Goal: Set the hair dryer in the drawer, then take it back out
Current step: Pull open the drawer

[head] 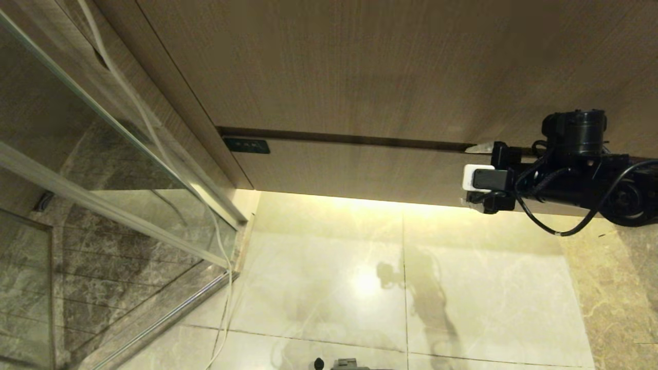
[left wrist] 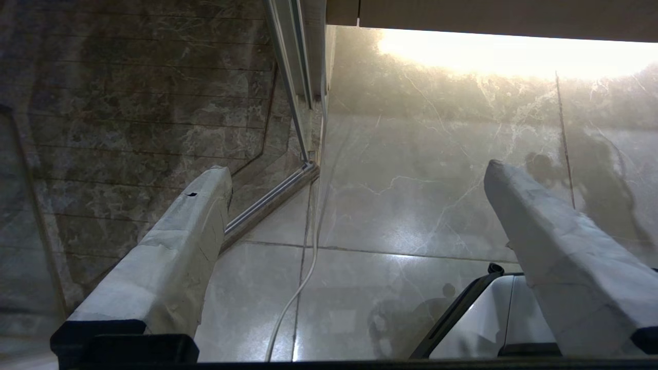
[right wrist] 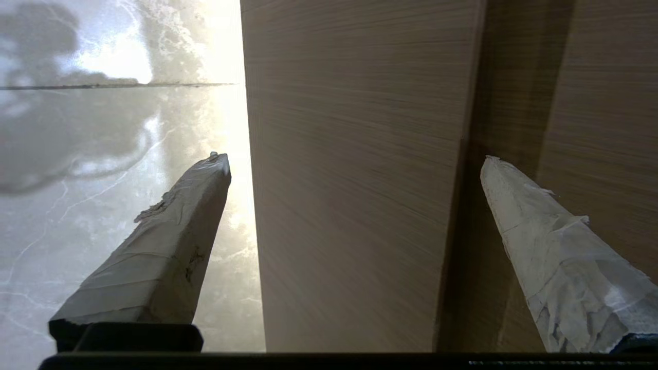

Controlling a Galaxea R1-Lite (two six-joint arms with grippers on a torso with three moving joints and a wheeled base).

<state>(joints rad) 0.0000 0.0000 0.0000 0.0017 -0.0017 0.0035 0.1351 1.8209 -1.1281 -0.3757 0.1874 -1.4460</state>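
At the far left stands a glass shower screen (head: pixel 103 169) with its metal frame, dark marble tiles behind it, and a thin white cord (head: pixel 223 288) hanging down along its edge to the floor. My left tool (left wrist: pixel 354 172) hangs over that corner, shown only by its own wrist camera: its two taped fingers (left wrist: pixel 169 246) stand wide apart with nothing between them, above the pale marble floor (head: pixel 334 277) and the screen's bottom rail. A white and black part of my base (left wrist: pixel 483 318) shows low beside the other finger.

Moving right, the drawer (head: pixel 354 172) runs as a wide, shallow wood-grain front, shut flush under the taller wood-grain panel (head: pixel 360 67), with a small dark label (head: pixel 247 145) near its left end. A strip of warm light glows on the floor just beneath it.

At the right end of the drawer front is my right tool (head: pixel 475 177), reaching in from the right on its black arm with a looping cable. It is spread open and empty; one finger lies at the dark seam between drawer and upper panel, the other at the drawer's lower edge, so the front sits between them. Whether either finger touches the wood I cannot tell.

The hair dryer shows in none of my views.
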